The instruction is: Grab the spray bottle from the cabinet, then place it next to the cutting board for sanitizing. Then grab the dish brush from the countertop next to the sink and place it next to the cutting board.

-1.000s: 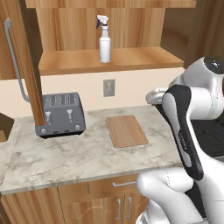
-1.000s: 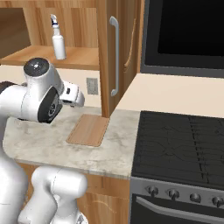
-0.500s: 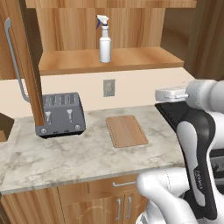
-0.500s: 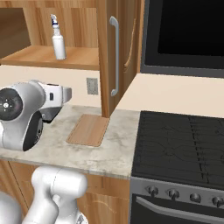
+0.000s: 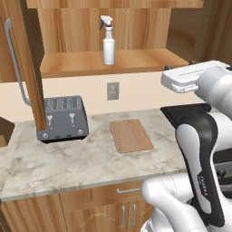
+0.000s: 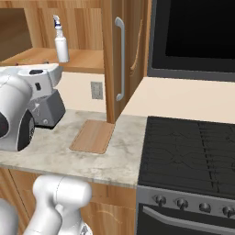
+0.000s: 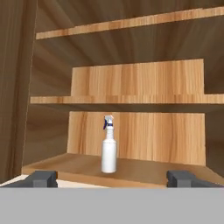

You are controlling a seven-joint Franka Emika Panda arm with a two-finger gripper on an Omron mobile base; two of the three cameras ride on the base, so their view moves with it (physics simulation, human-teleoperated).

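The small white plastic spray bottle with blue-white trigger head (image 5: 108,41) stands upright on the bottom shelf of the open light-brown wooden wall cabinet (image 5: 136,61), approx. mid-width, closer to the shelf's front edge than to the plank back. The two-finger gripper (image 7: 112,178) is raised to shelf level, facing the bottle but well apart from it; jaws are spread wide, nothing between them. In the hand view the bottle sits centred between the two dark fingertips (image 7: 43,178). Handling est.: light, rigid, smooth round body, so likely slippery; tall and narrow-based, so it may tip if nudged before closure. Recommended grip: the cylindrical body, mid-height, below the neck; avoid the trigger head. Fill level cannot be judged from these views. The flat light-brown wooden cutting board (image 5: 130,135) lies on the beige-grey marbled countertop (image 5: 81,161), toward the back edge, right of the grey toaster (image 5: 62,118).
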